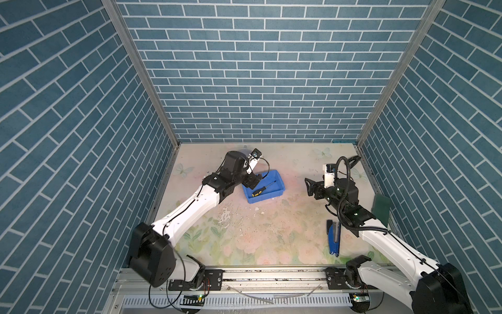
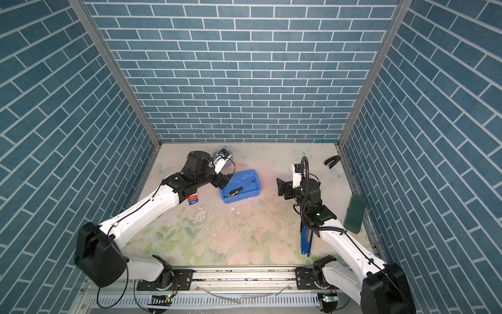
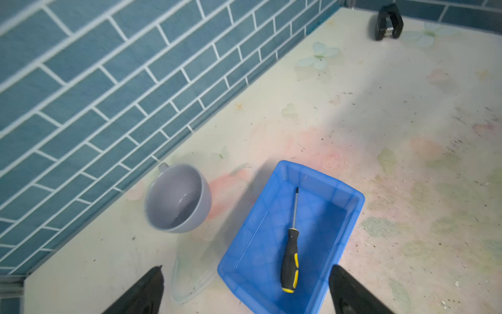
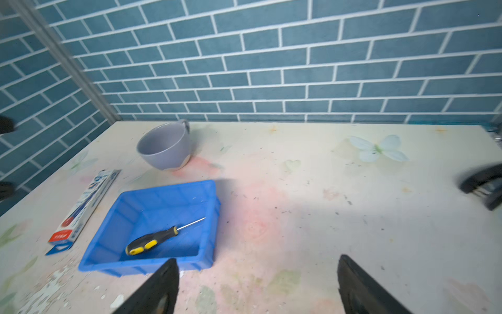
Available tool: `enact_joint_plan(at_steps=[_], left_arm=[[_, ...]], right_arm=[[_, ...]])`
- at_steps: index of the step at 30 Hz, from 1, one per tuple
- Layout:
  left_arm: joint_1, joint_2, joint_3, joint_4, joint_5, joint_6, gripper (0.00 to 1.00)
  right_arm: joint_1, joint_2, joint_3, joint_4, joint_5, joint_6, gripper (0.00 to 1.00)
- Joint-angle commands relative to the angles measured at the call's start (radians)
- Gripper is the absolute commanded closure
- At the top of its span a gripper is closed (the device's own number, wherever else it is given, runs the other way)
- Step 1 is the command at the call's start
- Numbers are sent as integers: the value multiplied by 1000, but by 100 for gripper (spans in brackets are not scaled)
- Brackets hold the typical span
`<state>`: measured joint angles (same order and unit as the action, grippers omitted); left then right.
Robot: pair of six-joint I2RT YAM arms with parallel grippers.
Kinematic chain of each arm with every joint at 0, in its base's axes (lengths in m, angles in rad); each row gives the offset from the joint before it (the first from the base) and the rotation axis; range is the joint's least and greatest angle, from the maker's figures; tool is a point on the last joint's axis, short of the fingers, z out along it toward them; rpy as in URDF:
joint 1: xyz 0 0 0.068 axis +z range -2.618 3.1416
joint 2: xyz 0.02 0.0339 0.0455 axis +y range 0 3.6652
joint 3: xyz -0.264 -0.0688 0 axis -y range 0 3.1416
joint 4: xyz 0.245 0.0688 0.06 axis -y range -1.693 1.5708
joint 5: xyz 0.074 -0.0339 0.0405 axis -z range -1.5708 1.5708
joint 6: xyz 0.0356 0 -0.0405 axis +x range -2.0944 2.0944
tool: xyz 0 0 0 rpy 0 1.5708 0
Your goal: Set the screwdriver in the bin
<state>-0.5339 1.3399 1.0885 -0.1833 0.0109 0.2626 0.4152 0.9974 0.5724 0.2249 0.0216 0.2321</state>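
Left hand wide open, empty; screwdriver lies in bin just ahead. Should withdraw straight up, not nudging the rim.

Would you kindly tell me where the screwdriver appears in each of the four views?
Top view: screwdriver mid-picture, lying in the bin.
Top view: screwdriver again mid-picture, in the bin.
Left wrist: screwdriver in the bin, handle nearest the camera, cup beside the bin.
Right wrist: screwdriver in the bin, cup beyond it.
Shared landmark: the blue bin.
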Motion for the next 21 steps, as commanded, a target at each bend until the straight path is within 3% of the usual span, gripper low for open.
enact_joint_plan(at_steps=[1, 4, 9, 15, 21], left_arm=[[29, -102, -91, 156, -85, -53, 1], [68, -172, -171, 172, -142, -44, 0], [185, -267, -324, 219, -144, -96, 0], [308, -290, -510, 361, -198, -106, 0], [354, -230, -618, 525, -308, -78, 0]], right_arm=[[-47, -42, -24, 12, 76, -4, 9], [-94, -56, -44, 19, 173, -50, 9], [-169, -43, -83, 51, 277, -172, 10], [-252, 39, -143, 142, 289, -212, 10], [-337, 193, -185, 314, 234, -220, 12]])
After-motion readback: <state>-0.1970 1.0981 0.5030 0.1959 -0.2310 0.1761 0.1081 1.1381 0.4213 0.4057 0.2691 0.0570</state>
